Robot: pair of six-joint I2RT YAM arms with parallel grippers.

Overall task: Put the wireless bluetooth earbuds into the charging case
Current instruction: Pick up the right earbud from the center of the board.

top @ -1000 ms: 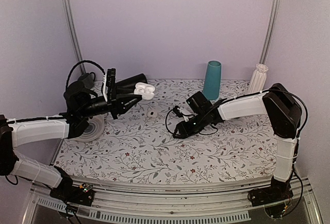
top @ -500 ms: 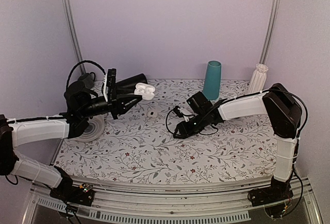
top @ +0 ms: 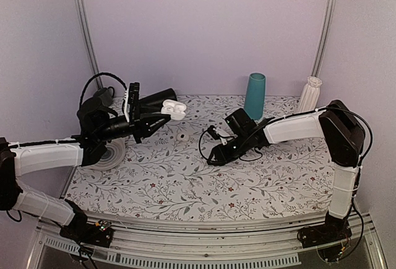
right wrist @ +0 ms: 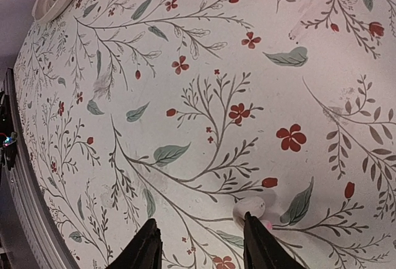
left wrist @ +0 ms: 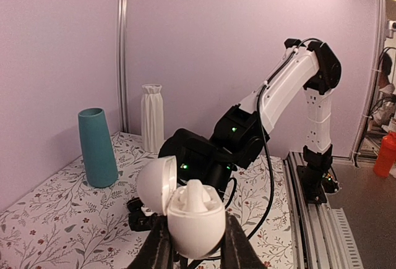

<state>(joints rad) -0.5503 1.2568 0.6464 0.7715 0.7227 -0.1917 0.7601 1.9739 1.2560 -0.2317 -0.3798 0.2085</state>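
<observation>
My left gripper (left wrist: 193, 245) is shut on the white charging case (left wrist: 197, 218), held up above the table with its lid swung open to the left. One white earbud (left wrist: 197, 196) stands in the case. From above, the case (top: 174, 108) sits at the tip of the left gripper (top: 166, 114) at the back left. My right gripper (right wrist: 201, 242) hovers low over the flowered cloth, open, with nothing between its fingers. A second white earbud (right wrist: 250, 207) lies on the cloth right at the tip of its right finger (right wrist: 260, 244). From above, the right gripper (top: 211, 156) hides this earbud.
A small white round piece with a dark centre (top: 182, 136) lies between the arms. A teal vase (top: 254, 96) and a white ribbed vase (top: 309, 94) stand at the back right. A round grey dish (top: 111, 153) sits at the left edge.
The right gripper has stayed in place, low over the cloth. The left arm and the case have not moved.
</observation>
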